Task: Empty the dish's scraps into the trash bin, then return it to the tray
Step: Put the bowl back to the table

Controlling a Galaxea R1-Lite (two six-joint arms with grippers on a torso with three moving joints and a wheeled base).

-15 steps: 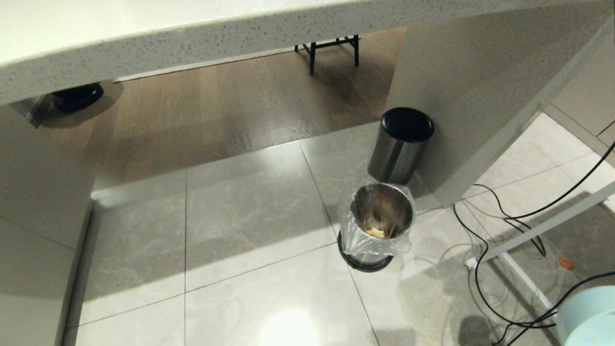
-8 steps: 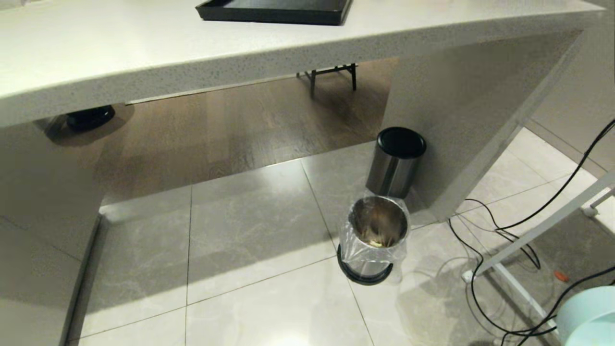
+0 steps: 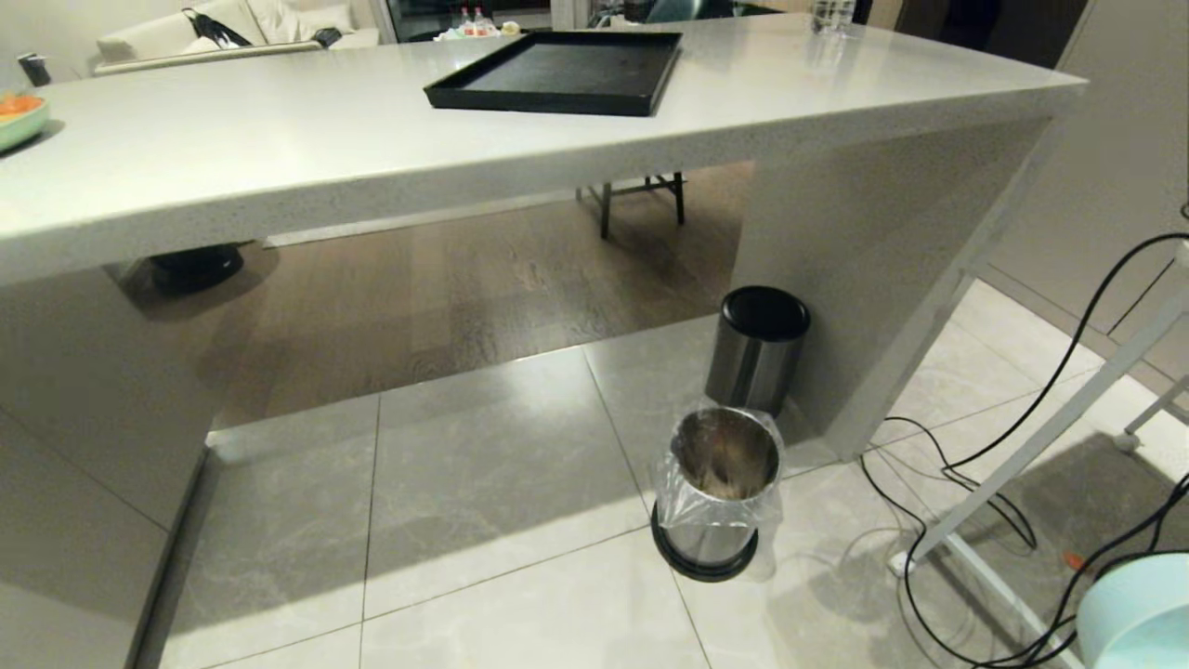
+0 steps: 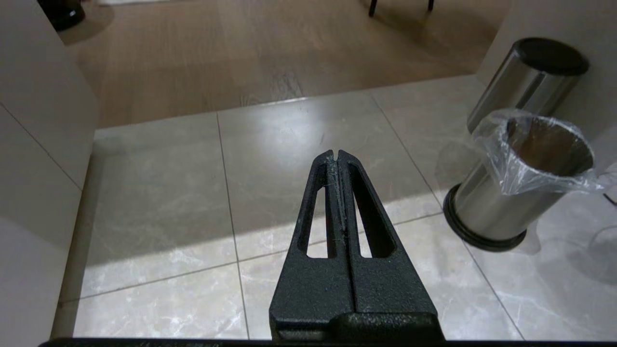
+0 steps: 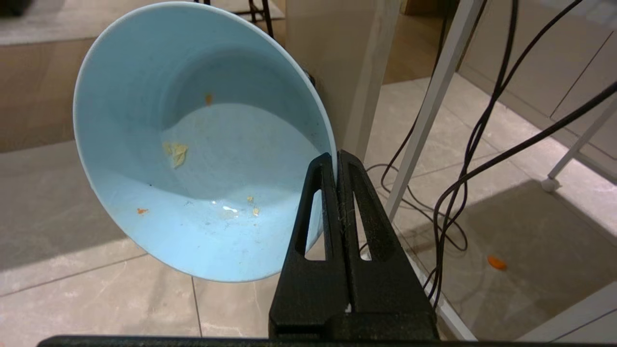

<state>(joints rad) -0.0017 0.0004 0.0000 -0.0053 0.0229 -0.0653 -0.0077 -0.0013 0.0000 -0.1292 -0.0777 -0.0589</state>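
The light-blue dish (image 5: 193, 144) hangs tilted over the floor tiles, with my right gripper (image 5: 336, 156) shut on its rim. Only a few crumbs of the scraps (image 5: 178, 153) cling inside it. In the head view just the dish's edge (image 3: 1138, 613) shows at the lower right. The trash bin (image 3: 720, 483), steel with a clear bag liner, stands on the floor left of the dish; its bottom is too dark to read. The black tray (image 3: 557, 74) lies empty on the white counter. My left gripper (image 4: 336, 154) is shut on nothing, above the tiles beside the trash bin (image 4: 520, 193).
A steel cylinder with a black lid (image 3: 757, 348) stands just behind the bin against the counter's end panel (image 3: 864, 279). Black cables (image 3: 975, 520) and a white frame leg (image 3: 1022, 465) cross the floor on the right, near an orange bit (image 3: 1073, 560). A green plate (image 3: 19, 116) sits on the counter's far left.
The head camera has risen, so the whole scene slid down and the counter top with the tray came into view. The bin, the dish and both grippers kept their places.
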